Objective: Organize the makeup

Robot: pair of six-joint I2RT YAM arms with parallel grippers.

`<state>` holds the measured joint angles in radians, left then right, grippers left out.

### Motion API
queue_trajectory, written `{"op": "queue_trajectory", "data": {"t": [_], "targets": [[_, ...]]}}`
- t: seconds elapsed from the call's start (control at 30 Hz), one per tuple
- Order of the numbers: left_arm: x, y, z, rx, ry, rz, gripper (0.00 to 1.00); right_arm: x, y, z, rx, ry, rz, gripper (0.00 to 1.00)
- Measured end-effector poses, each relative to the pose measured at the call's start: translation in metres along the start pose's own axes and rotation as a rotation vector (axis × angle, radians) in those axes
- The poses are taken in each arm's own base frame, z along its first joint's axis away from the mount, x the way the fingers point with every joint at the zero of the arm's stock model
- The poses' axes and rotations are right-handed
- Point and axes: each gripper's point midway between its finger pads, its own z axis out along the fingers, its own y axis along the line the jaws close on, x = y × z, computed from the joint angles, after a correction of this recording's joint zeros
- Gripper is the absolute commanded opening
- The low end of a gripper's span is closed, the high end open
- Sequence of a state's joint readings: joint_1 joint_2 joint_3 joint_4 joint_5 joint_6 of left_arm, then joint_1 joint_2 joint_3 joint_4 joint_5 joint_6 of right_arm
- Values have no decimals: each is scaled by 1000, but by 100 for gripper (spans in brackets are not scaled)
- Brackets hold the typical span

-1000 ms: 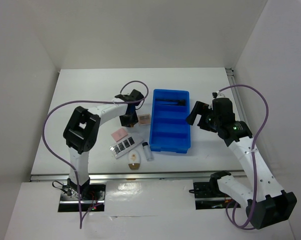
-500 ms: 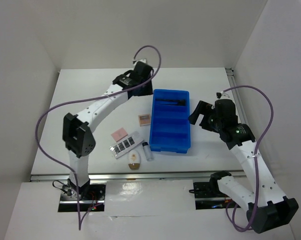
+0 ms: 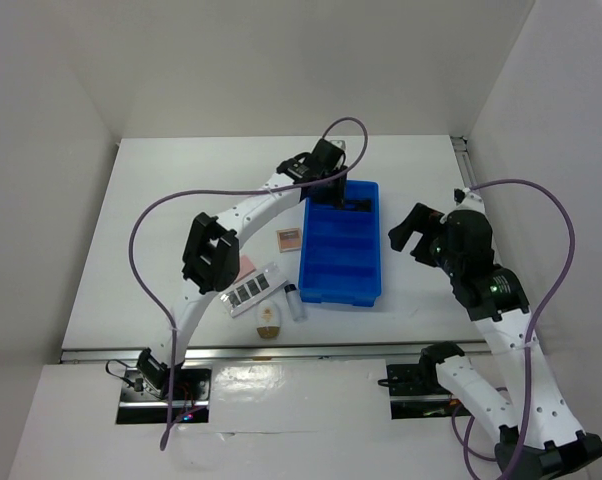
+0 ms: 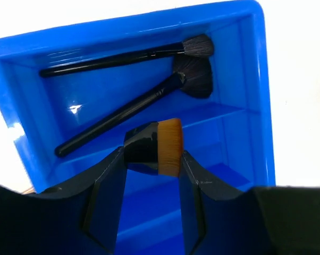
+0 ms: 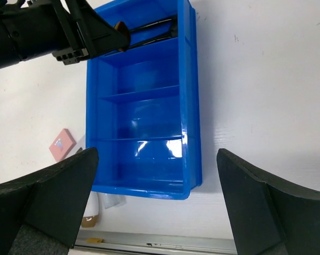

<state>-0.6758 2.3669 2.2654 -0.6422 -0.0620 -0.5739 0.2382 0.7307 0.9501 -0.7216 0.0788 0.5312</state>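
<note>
Makeup split between the tray (image 3: pixel 308 268) and the space to its left

Two black brushes lie in the far compartment: a long brush (image 4: pixel 123 56) along the far wall and a fan brush (image 4: pixel 133 106) on a slant. A stubby brush (image 4: pixel 154 146) with orange bristles is pinched in the left gripper (image 4: pixel 153 154) above that end. Left of the tray lie the brown compact (image 3: pixel 289 238) just beside its wall, the pink compact (image 3: pixel 243 268) partly hidden, and the white palette (image 3: pixel 253 290) with dark squares, lying diagonal. Nearer are the small tube (image 3: pixel 295 302) and the white-tan oval (image 3: pixel 270 320).
</note>
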Motion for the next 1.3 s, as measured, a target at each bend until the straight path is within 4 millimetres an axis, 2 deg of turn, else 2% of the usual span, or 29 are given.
{"op": "queue_trajectory", "data": {"t": [0.07, 0.1, 0.23, 0.33, 0.4, 0.53, 0.6, 0.67, 0.77, 0.83, 0.9, 0.93, 1.0, 1.07, 1.13, 1.23, 1.27, 1.3], "targets": [[1, 1, 5, 13, 7, -9, 52, 1, 0, 1, 2, 5, 0, 100], [-1, 0, 6, 25, 5, -13, 61, 1, 0, 1, 0, 5, 0, 100], [-13, -4, 5, 60, -25, -23, 67, 1, 0, 0, -2, 5, 0, 100], [-24, -10, 3, 90, -55, -21, 87, 2, 1, 1, -6, 9, 0, 100], [-29, -16, 1, 112, -68, -22, 90, 2, 1, 1, -6, 11, 0, 100], [-37, -24, -6, 147, -86, -21, 90, 4, 0, 0, -2, 17, -1, 100], [-34, -22, -14, 142, -78, -16, 86, 4, 0, 0, -2, 18, -1, 100], [-31, -17, -28, 125, -80, -11, 73, 4, 0, 0, -1, 19, -1, 100], [-27, 1, -69, 56, -104, 0, 43, 4, 0, 0, -1, 19, -1, 100], [-19, 17, -105, 9, -125, -5, 40, 4, 0, 0, -1, 20, -2, 100], [-7, 40, -139, -37, -133, -23, 44, 5, 0, 1, -2, 24, -2, 100], [2, 58, -158, -68, -138, -63, 47, 6, 0, 2, -4, 29, -3, 100], [12, 81, -171, -116, -142, -115, 48, 8, 1, 3, -7, 40, -5, 100], [39, 116, -176, -195, -105, -174, 51, 10, 1, 5, -8, 52, -7, 100], [78, 150, -171, -296, -15, -214, 51, 11, 2, 7, -9, 58, -7, 100], [135, 175, -162, -395, 142, -229, 55, 12, 2, 7, -14, 63, -8, 100], [151, 178, -162, -411, 185, -230, 69, 12, 3, 7, -18, 63, -8, 100], [163, 178, -163, -418, 218, -220, 74, 13, 3, 7, -20, 65, -7, 100]]}}
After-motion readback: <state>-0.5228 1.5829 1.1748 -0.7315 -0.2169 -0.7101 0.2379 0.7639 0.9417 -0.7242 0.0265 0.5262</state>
